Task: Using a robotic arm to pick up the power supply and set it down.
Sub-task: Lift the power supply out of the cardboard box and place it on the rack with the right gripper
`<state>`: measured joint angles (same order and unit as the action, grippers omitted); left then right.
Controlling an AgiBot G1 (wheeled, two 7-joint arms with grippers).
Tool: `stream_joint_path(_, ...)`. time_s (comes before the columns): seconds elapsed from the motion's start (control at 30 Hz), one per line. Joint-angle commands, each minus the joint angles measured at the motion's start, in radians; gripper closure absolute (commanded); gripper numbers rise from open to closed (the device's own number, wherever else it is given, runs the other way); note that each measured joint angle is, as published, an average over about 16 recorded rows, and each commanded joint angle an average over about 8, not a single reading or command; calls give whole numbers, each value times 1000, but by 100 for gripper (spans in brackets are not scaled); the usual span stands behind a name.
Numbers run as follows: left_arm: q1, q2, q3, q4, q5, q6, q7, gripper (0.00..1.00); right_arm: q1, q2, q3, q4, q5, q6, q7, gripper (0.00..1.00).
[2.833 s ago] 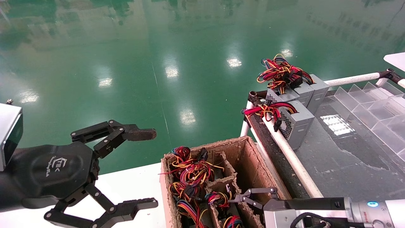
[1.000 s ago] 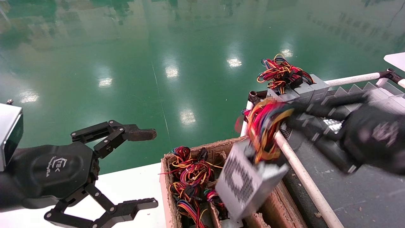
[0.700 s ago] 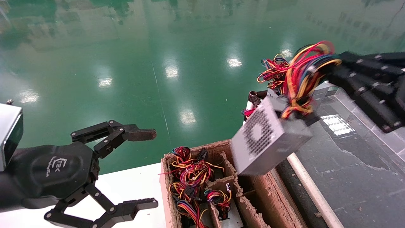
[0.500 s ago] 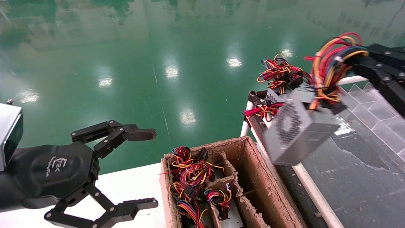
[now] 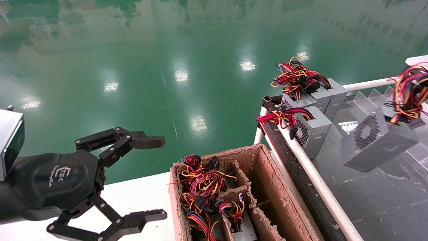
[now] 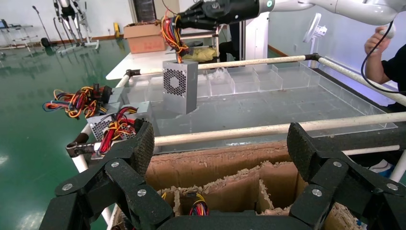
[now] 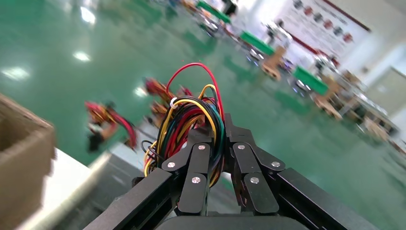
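Note:
The power supply (image 5: 378,142), a grey metal box with a round perforated vent, hangs tilted by its wire bundle (image 5: 409,90) over the grey table (image 5: 367,194) at the far right. In the left wrist view the box (image 6: 181,86) dangles below my right gripper (image 6: 184,20). The right wrist view shows that gripper (image 7: 218,129) shut on the red, yellow and blue wires (image 7: 191,115). This hand lies outside the head view. My left gripper (image 5: 155,179) stays parked at the lower left, open and empty.
A brown cardboard box (image 5: 267,177) with dividers holds more wire bundles (image 5: 200,187). Other grey supplies (image 5: 314,129) (image 5: 326,95) stand at the table's far left corner, behind a white rail (image 5: 311,167). Clear plastic dividers (image 5: 378,97) line the table's back. A person's hand (image 6: 378,43) shows at right.
My right gripper has lifted the power supply out of the cardboard box by its wires and carried it rightward over the grey table. The left arm has not moved.

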<state>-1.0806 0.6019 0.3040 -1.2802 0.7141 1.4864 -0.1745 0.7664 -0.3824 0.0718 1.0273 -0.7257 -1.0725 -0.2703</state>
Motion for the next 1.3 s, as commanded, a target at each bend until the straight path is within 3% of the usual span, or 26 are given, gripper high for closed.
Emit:
stream_joint_path(0.03,0,0,0,0,0,0,0,0,-3,-2,-3,-28,-16,16,-15,100)
stream_joint_path(0.27,0,0,0,0,0,0,0,0,121,-97,-100,-128,-117,53,-57,100)
stream_joint_path(0.77,0,0,1,0,-1,0,1,0,447,-304,-263,-337,-295,13,-149,100)
stream_joint_path(1.27,0,-1,2,0,-1,-1,1,0,625,-424,-314,-527,-359,-11,-233,100)
stream_joint_path(1.3,0,-1,2,0,-1,-1,1,0,631,-427,-315,-537,-360,-14,-240,96)
